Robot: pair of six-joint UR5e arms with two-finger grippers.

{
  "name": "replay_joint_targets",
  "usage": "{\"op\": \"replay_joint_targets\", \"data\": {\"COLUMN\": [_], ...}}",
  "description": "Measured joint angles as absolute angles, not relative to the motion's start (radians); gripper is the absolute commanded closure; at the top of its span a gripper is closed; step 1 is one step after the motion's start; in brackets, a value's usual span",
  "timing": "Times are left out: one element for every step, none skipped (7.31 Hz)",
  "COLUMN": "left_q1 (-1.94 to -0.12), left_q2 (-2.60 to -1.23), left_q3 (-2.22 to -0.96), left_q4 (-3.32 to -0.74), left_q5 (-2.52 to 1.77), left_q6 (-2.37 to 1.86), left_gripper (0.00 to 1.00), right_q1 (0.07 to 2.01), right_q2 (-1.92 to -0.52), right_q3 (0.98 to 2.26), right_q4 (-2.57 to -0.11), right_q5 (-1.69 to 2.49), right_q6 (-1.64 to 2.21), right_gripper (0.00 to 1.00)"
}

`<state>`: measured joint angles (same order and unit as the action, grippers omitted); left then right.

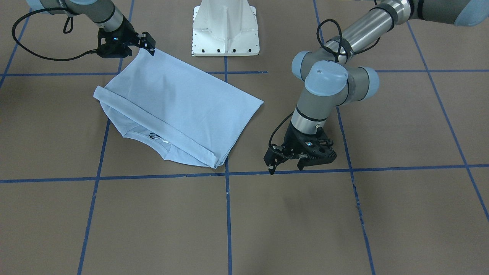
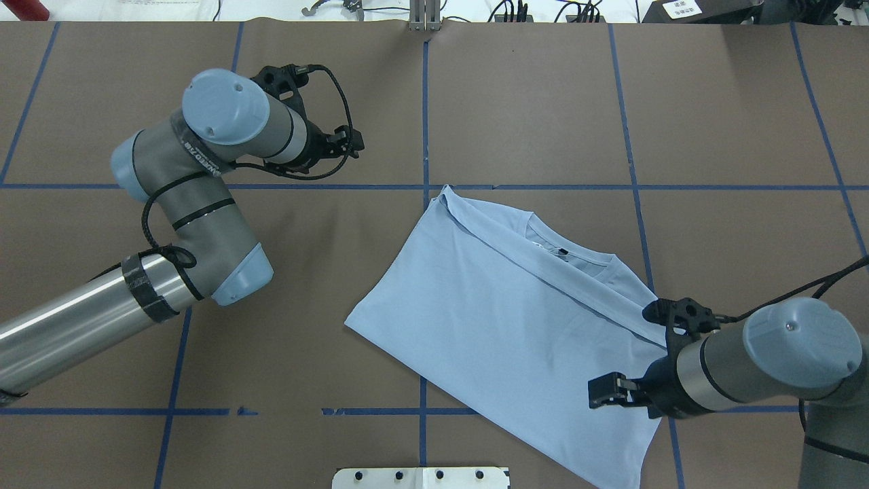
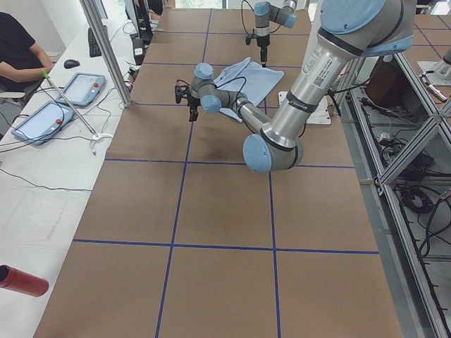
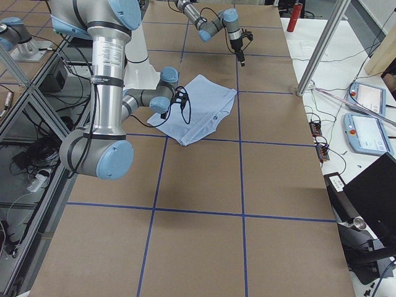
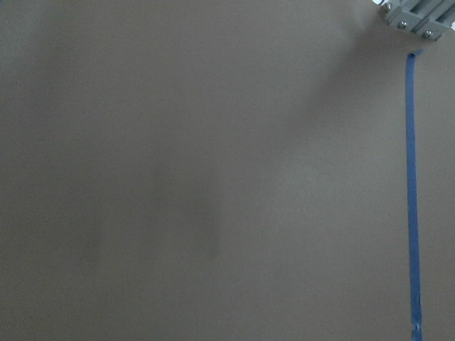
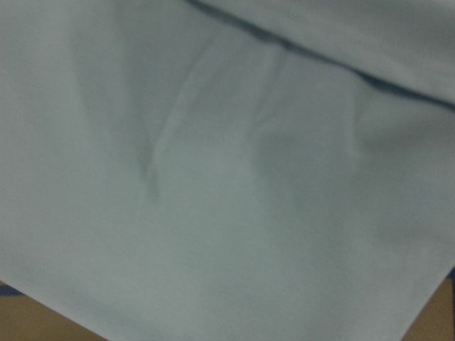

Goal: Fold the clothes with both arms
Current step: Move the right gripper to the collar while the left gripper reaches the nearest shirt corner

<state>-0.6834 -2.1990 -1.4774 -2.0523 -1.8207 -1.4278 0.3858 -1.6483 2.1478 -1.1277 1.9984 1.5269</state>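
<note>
- The left arm (image 2: 190, 224) is seen coming in from the left edge of the overhead view, bent sharply at the elbow.
- The left gripper (image 1: 285, 168) is held over the brown surface (image 2: 529, 102), apart from the shirt. Its fingers (image 1: 271, 167) are spread and nothing is held between them.
- In the left wrist view the bare brown covering, one blue tape line (image 5: 411, 192) and a metal bracket at the top right corner are shown.
- The light blue T-shirt (image 2: 502, 319) is laid flat on the surface, right of centre in the overhead view, and is set at a slant across the taped grid.
- The shirt is folded over on itself, so that a long folded edge (image 2: 543, 278) is drawn across it. The neckline (image 2: 577, 257) is left exposed beyond that edge, on the far side.
- The white pedestal base (image 2: 421, 477) is seen at the near edge of the overhead view, near the shirt's lower part.
- The right arm (image 2: 781, 360) is brought in from the right edge of the overhead view.
- The right gripper (image 2: 601, 394) is placed over the shirt's near right corner. In the front-facing view that corner is seen reaching up to it.
- Its fingers are spread and are not pinching the cloth.
- The right wrist view is filled almost wholly by creased blue cloth, and no fingers are shown in it.
</note>
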Motion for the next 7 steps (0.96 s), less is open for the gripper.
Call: {"op": "replay_joint_targets", "data": {"left_q1": [-0.639,-0.585,-0.527,-0.472,-0.428,-0.398,-0.383], "left_q2": [-2.17,-2.149,-2.132,-2.12,-2.114,-2.11,-2.108], "left_q3": [-1.534,-1.596,-1.665,-1.716,-1.742,-1.749,-1.746], "left_q4": [-2.024,-1.964,-1.88,-1.804,-1.751,-1.725,-1.715], "left_q5": [-1.823,-1.821,-1.816,-1.801,-1.782,-1.768,-1.758], "left_q6": [-1.504,-1.593,-1.688,-1.766,-1.828,-1.863,-1.879], "left_gripper": [0.06,0.09,0.11,0.13,0.15,0.15,0.16], "right_q1": [0.446,0.494,0.526,0.547,0.559,0.565,0.568], "right_q2": [-1.619,-1.588,-1.566,-1.557,-1.553,-1.552,-1.551], "right_q3": [2.148,2.147,2.145,2.144,2.143,2.141,2.14], "right_q4": [-1.128,-1.128,-1.129,-1.13,-1.13,-1.13,-1.13], "right_q5": [1.998,1.999,1.999,1.999,1.999,1.997,1.997], "right_q6": [1.527,1.527,1.528,1.528,1.528,1.528,1.528], "right_gripper": [0.0,0.0,0.0,0.0,0.0,0.0,0.0]}}
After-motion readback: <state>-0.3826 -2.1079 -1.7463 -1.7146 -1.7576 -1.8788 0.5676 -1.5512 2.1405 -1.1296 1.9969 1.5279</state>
